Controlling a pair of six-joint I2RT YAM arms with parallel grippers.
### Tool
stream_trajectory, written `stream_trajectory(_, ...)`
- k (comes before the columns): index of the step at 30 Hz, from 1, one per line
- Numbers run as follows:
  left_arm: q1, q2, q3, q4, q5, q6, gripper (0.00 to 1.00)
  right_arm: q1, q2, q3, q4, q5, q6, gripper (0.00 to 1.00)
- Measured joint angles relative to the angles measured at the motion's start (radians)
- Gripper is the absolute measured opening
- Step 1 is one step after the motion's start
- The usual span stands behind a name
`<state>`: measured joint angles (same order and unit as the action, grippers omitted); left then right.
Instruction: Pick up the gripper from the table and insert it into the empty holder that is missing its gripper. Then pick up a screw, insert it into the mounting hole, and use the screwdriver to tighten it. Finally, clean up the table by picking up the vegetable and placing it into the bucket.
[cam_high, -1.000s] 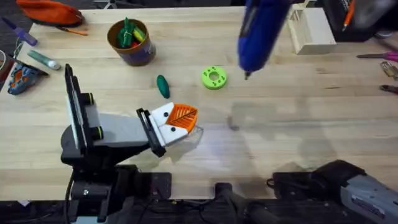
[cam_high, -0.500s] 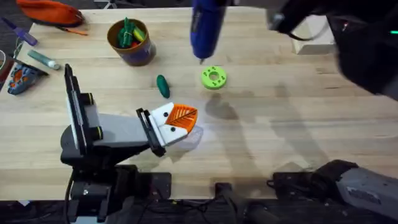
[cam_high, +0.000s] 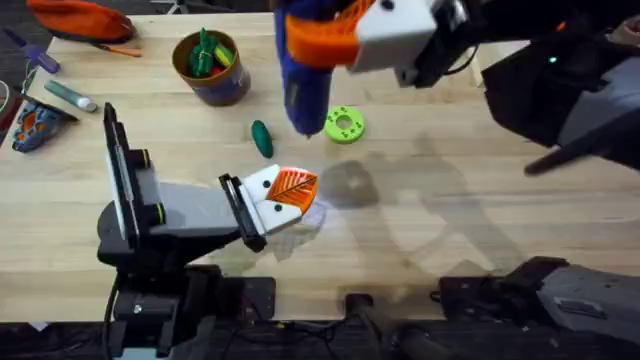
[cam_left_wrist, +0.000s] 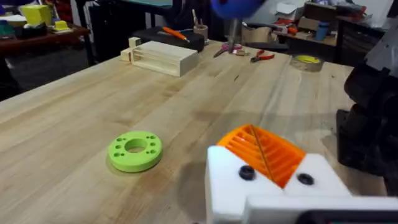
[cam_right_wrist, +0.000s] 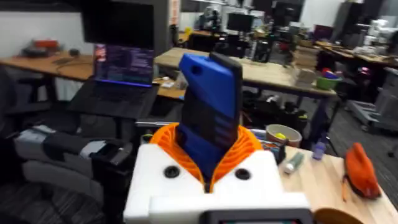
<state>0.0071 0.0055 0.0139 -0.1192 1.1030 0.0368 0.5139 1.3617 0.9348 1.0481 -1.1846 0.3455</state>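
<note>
Two grippers are at work over the wooden table (cam_high: 480, 210). The right gripper (cam_high: 335, 40) hangs high above the far middle of the table, its white-and-orange fingers (cam_right_wrist: 245, 158) clamped on the screwdriver (cam_high: 305, 85), which points steeply down. From the right wrist view the blue body of the screwdriver stands up between the orange ribbed pads, gripped on both sides. Seen from overhead, the tip of the screwdriver sits just beside the lime-green disc (cam_high: 344, 125), on the side nearer the vegetable (cam_high: 262, 138), and above the left gripper (cam_high: 290, 193); whether the tip touches the table I cannot tell.

The left gripper rests low near the table's front edge, below the screwdriver in the overhead view, its orange pads pressed together with no gap showing and nothing between them. In the left wrist view the orange ribbed pad (cam_left_wrist: 264, 152) shows with two dark screw heads on the white wedge behind it, the lime-green disc lies near on the bare wood, and the blue screwdriver hangs blurred farther off.

The vegetable lies on the table between the bucket (cam_high: 210, 68) and the left gripper, to the screwdriver's left, apart from all of them. The bucket stands upright farther back, with green and orange items inside. A pale wooden box (cam_left_wrist: 163, 57) sits toward the far edge, well to the right of the tool.
</note>
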Motion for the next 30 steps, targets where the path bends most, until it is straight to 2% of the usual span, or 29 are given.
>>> stream_trajectory(9,0.000,0.000,0.000,0.000,0.000,0.000,0.015,0.018,0.097,-0.002,0.100,-0.060,-0.025,0.026)
stream_trajectory(14,0.000,0.000,0.000,0.000,0.000,0.000,0.015,0.028,0.098,-0.003,0.179,-0.095,-0.028,0.026)
stream_trajectory(23,0.000,0.000,0.000,0.000,0.000,0.000,0.015,0.118,0.100,-0.003,0.180,-0.104,-0.097,0.026)
stream_trajectory(30,0.000,0.000,0.000,0.000,0.000,0.000,0.015,0.122,0.138,-0.004,0.178,-0.105,-0.134,0.026)
